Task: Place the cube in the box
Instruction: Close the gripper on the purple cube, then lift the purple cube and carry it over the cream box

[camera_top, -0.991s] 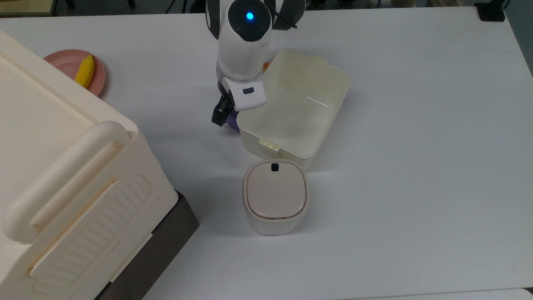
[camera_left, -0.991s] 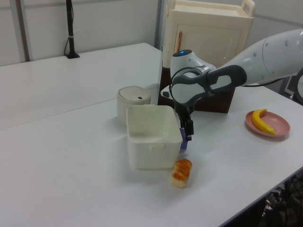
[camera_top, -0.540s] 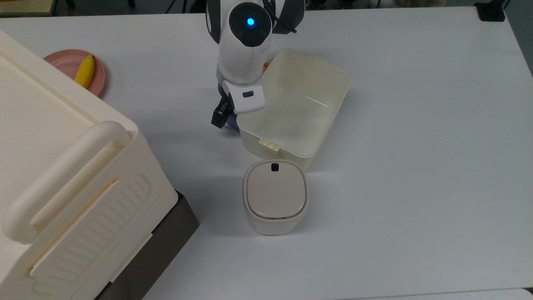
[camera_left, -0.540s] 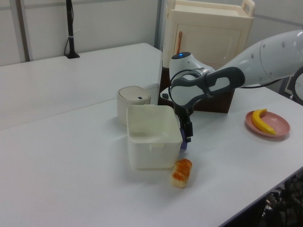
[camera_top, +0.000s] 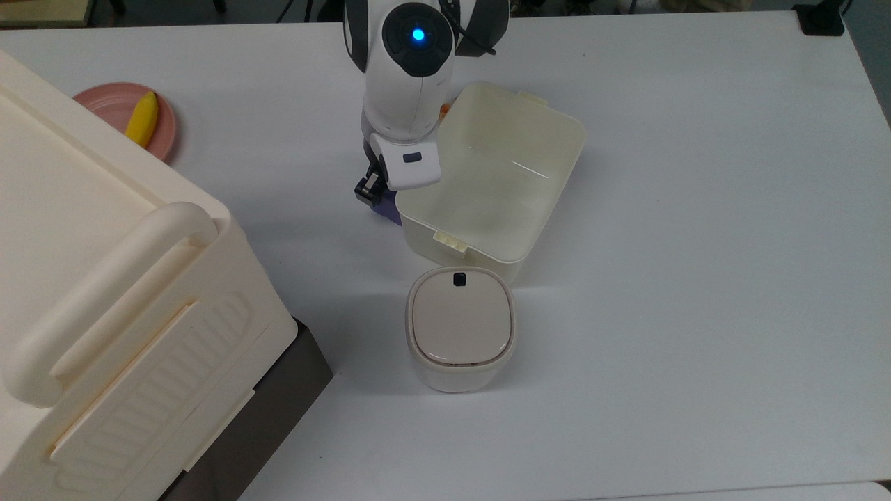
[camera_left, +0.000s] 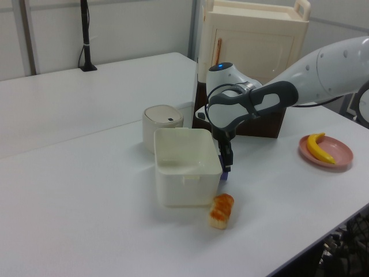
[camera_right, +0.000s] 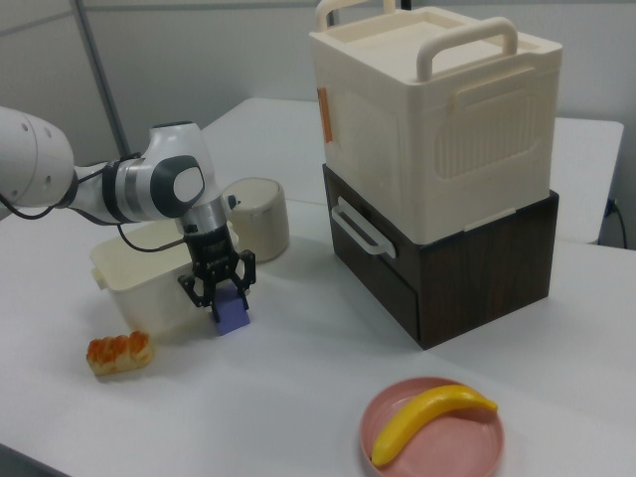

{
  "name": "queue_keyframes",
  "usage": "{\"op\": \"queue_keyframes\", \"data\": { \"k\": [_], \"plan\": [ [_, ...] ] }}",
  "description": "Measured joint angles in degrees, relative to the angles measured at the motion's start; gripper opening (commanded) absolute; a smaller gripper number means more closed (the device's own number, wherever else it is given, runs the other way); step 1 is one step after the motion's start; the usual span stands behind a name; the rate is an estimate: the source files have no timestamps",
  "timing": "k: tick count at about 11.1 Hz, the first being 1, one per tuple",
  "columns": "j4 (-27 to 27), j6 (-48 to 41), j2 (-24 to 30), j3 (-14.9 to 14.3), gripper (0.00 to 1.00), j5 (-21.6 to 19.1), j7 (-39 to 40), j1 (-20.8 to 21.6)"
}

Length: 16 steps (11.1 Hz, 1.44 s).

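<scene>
Robot arm's gripper (camera_right: 219, 288) straddles the cube (camera_right: 234, 314) beside the box (camera_top: 491, 174).

The purple-blue cube sits on the white table (camera_top: 696, 243), just against the outer wall of the cream box, roughly mid-table and well away from every edge. In the right view the two black fingers (camera_right: 244, 273) point straight down, spread wide enough to stand on either side of the cube; whether they press on it cannot be told. The box is open and bare inside. A small lidded bin (camera_top: 460, 327) stands just beside the box. A piece of orange pastry (camera_left: 221, 210) lies near the box's other end. A banana (camera_right: 429, 417) rests on a pink plate (camera_right: 467, 447), near the table's edge. A large cream case (camera_right: 437, 109) sits atop a dark wooden drawer unit (camera_right: 467, 258).
</scene>
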State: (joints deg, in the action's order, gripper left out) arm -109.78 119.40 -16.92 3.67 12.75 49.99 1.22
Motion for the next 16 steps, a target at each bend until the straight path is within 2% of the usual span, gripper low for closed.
{"op": "queue_keyframes", "data": {
  "k": [3,6,8,10,12,16],
  "plan": [
    [1.04,0.01,0.19,-0.02,0.23,0.00,-0.69,-0.33],
    [2.36,0.00,3.24,-0.32,0.25,-1.00,-1.02,-1.43],
    [4.48,-2.89,6.11,-0.98,0.25,-3.97,-1.08,-2.19],
    [8.12,-7.75,8.69,-2.13,0.25,-8.84,-1.45,-2.86],
    [11.31,-9.55,9.68,-2.37,0.25,-11.66,-6.74,-3.01],
    [11.62,-9.55,9.05,-0.76,0.25,-12.26,-16.05,-0.81]
  ]
}}
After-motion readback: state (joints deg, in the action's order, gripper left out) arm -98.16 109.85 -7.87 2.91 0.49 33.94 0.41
